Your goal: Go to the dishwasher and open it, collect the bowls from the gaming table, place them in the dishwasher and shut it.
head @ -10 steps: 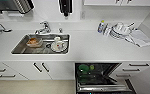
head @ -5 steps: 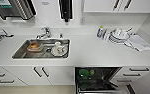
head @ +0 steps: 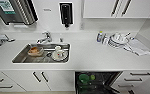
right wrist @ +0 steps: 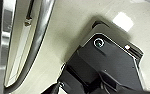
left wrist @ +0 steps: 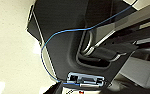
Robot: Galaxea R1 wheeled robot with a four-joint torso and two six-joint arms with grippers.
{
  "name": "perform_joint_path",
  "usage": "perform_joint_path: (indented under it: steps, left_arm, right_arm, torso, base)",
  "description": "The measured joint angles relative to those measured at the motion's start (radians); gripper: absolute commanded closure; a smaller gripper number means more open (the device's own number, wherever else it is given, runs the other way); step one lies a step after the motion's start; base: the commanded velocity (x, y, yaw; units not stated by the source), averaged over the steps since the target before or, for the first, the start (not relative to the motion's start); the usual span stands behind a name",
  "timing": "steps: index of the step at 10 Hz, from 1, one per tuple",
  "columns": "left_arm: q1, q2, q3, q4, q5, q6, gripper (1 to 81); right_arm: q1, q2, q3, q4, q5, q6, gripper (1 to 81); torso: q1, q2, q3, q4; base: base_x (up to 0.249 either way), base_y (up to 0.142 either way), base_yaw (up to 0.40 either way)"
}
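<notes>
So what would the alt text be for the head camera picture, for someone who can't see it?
Looking down on a white kitchen counter, with an open dishwasher below it holding a green bowl. A steel sink on the left holds used dishes, and stacked white crockery sits on the counter to the right.

dishwasher [head: 98, 83]: open, dark interior, under white counter | bowl [head: 83, 77]: green, inside on rack
</notes>
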Motion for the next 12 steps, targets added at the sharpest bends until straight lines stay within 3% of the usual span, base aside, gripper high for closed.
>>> perform_joint_path:
  steps: [3,7,9,12]
  left_arm:
    - [0.005,0.002,-0.003,-0.017,0.010,0.000,1.0]
    - [0.007,0.008,-0.003,-0.018,0.011,0.000,1.0]
    - [0.009,0.008,-0.003,-0.018,0.021,-0.001,1.0]
    - [0.010,0.007,-0.003,-0.019,0.037,-0.001,1.0]
  right_arm:
    - [0.001,0.039,-0.122,0.032,-0.020,0.000,1.0]
    - [-0.001,0.069,-0.293,0.114,-0.103,0.000,1.0]
    - [0.035,0.084,-0.301,0.177,-0.130,-0.003,1.0]
    - [0.113,0.098,-0.297,0.200,-0.187,-0.011,1.0]
  torso:
    - [0.067,-0.107,0.001,0.000]
    - [0.158,-0.252,0.002,0.000]
    - [0.172,-0.274,0.002,0.000]
    - [0.171,-0.275,0.002,0.000]
  base:
    - [0.000,0.000,0.000]
    - [0.000,0.000,0.000]
    - [0.000,0.000,0.000]
    - [0.000,0.000,0.000]
